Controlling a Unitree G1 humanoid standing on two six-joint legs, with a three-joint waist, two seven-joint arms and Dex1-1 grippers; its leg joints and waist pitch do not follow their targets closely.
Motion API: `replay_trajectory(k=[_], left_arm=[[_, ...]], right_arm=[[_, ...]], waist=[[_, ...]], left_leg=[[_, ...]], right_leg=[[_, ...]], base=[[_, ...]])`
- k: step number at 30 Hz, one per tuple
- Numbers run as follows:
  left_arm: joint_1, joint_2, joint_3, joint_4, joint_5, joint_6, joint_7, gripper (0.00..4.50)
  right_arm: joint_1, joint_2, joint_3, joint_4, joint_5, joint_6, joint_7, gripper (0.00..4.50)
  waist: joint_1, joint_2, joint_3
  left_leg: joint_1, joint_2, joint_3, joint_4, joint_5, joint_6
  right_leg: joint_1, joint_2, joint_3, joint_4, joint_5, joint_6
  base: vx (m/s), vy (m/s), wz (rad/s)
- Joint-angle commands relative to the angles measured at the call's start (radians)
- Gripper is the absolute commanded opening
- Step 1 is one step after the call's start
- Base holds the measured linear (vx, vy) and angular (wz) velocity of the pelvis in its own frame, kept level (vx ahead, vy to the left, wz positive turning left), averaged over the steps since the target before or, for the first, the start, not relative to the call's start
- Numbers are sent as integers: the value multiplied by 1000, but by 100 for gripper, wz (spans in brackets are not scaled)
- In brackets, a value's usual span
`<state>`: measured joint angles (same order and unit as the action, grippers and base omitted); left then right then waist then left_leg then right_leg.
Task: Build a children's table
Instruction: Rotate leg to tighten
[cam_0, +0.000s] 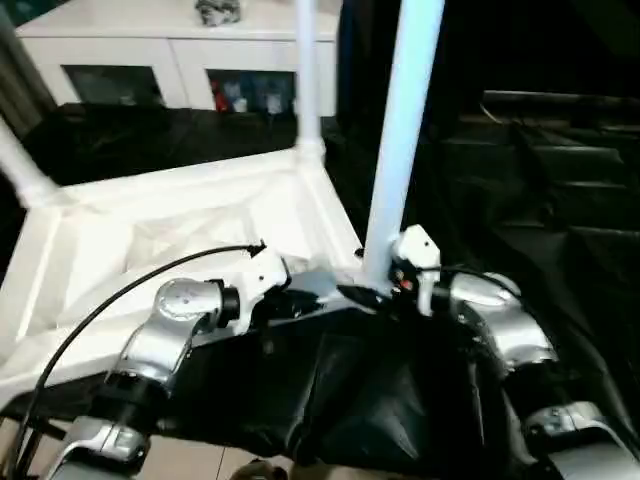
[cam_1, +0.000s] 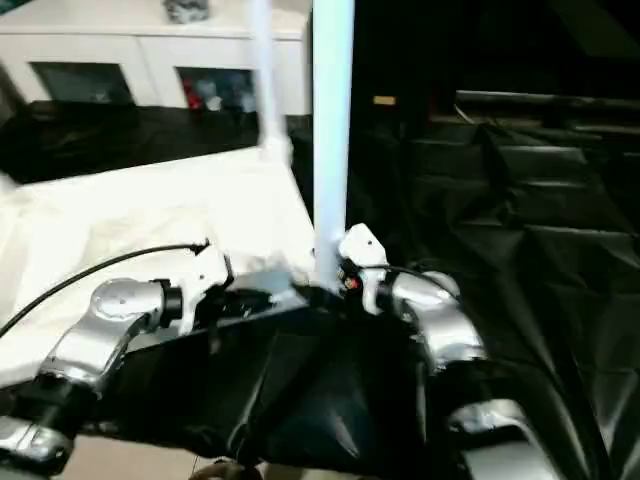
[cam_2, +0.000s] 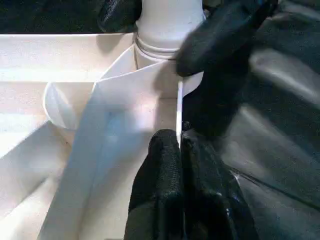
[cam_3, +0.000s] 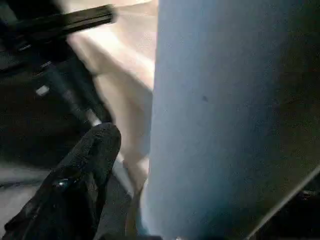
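Left gripper (cam_2: 181, 150) pinched shut on tabletop (cam_0: 180, 240) rim at its near right corner. Right gripper (cam_0: 372, 290) spread wide around near leg (cam_0: 400, 140), upright in that corner socket. Far-right leg (cam_0: 307, 70) and left leg (cam_0: 20, 165) also seated; fourth corner unseen, so probably nearly done.

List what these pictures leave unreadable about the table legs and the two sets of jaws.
- Near leg: its top is cut off by the head views' upper edge; its seat in the corner socket is hidden behind the right gripper.
- Right jaws: the right wrist view has the leg covering one finger, so contact cannot be told.
- Left gripper: shut on the tabletop rim.
- Fourth leg: nowhere to be made out.
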<state>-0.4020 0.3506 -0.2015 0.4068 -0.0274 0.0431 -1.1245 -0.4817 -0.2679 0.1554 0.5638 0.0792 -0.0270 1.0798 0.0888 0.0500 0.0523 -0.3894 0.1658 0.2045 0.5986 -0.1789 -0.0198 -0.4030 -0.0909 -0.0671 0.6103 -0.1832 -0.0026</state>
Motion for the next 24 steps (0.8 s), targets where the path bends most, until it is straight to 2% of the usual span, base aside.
replay_trajectory(k=[1,7,9,12,19,20,24], left_arm=[[-32,-9,15,-69,-54,-32,4,0],[-14,39,31,-88,-80,-22,-60,0],[-13,42,33,-88,-81,-22,-68,0],[-13,49,34,-88,-86,-22,-76,0],[-5,61,29,-102,-98,-11,-90,0],[-4,61,28,-103,-98,-11,-92,0],[-3,60,31,-103,-98,-9,-88,0]], right_arm=[[26,9,110,-41,12,13,135,374],[35,-57,130,-99,36,75,247,358],[35,-61,130,-101,35,82,256,328],[34,-67,134,-102,34,87,274,318],[42,-72,146,-125,49,119,295,263],[44,-72,148,-127,50,123,297,254],[49,-70,148,-130,48,125,300,250]], waist=[[-4,-9,-63],[0,-12,-63],[-1,-12,-63],[0,-13,-63],[1,-11,-65],[0,-14,-64],[2,-12,-64]], left_leg=[[29,75,-34,-81,-298,31],[25,75,-33,-80,-270,44],[25,74,-33,-80,-276,39],[26,74,-34,-79,-272,35],[25,75,-34,-79,-261,39],[24,74,-34,-79,-263,38],[25,75,-35,-79,-264,36]], right_leg=[[34,-68,51,-77,-274,-231],[35,-67,51,-75,-256,-235],[35,-67,51,-76,-267,-234],[35,-69,51,-77,-275,-234],[36,-67,50,-73,-247,-241],[36,-67,50,-73,-253,-240],[36,-69,51,-73,-260,-235]], base=[[0,0,0],[0,0,0],[0,0,0],[0,0,0],[0,0,0],[0,0,0],[0,0,0]])
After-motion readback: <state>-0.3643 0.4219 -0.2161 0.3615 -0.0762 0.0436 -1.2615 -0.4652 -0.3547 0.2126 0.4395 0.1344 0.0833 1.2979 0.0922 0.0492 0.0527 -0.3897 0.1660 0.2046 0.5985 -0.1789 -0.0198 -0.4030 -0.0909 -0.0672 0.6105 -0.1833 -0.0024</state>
